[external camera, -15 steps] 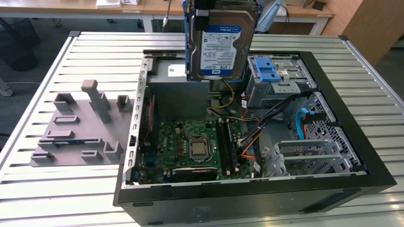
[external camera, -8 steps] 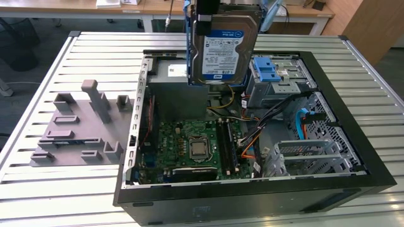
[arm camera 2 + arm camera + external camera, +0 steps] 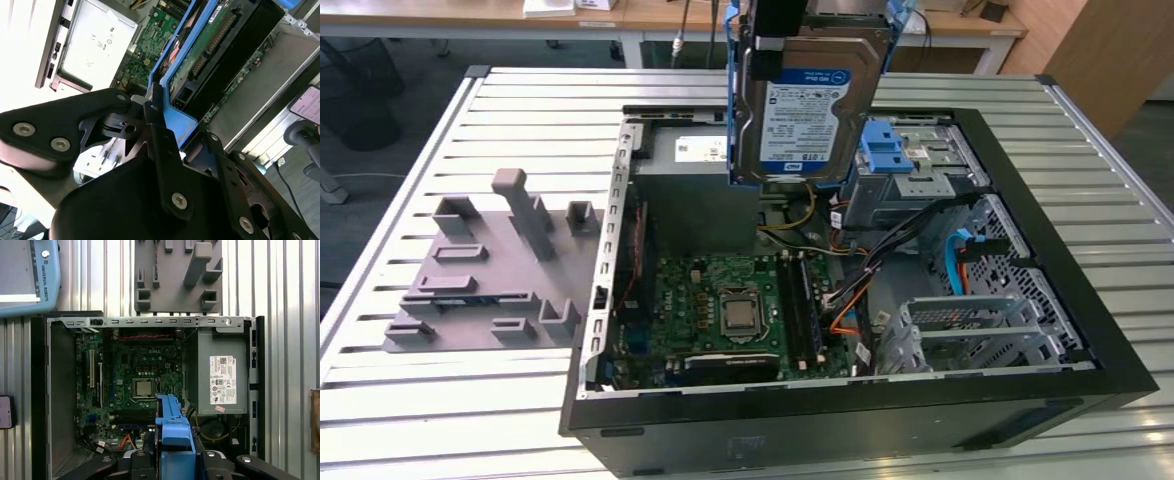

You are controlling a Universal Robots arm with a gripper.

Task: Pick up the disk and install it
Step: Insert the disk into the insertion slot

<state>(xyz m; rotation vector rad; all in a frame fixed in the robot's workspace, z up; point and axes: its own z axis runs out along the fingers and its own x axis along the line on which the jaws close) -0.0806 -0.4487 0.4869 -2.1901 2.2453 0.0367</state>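
Note:
The disk hangs upright over the back of the open computer case, label side toward the exterior camera, with its blue frame along its edges. My gripper is shut on its upper end. In the second wrist view the black fingers clamp the blue frame, and the drive's green circuit-board side runs away from them. In the first wrist view the blue frame stands out from my gripper above the motherboard.
Inside the case lie the motherboard, a grey power supply box, a blue latch by the drive bay and loose cables. A grey fixture plate sits on the slatted metal table at the exterior view's left.

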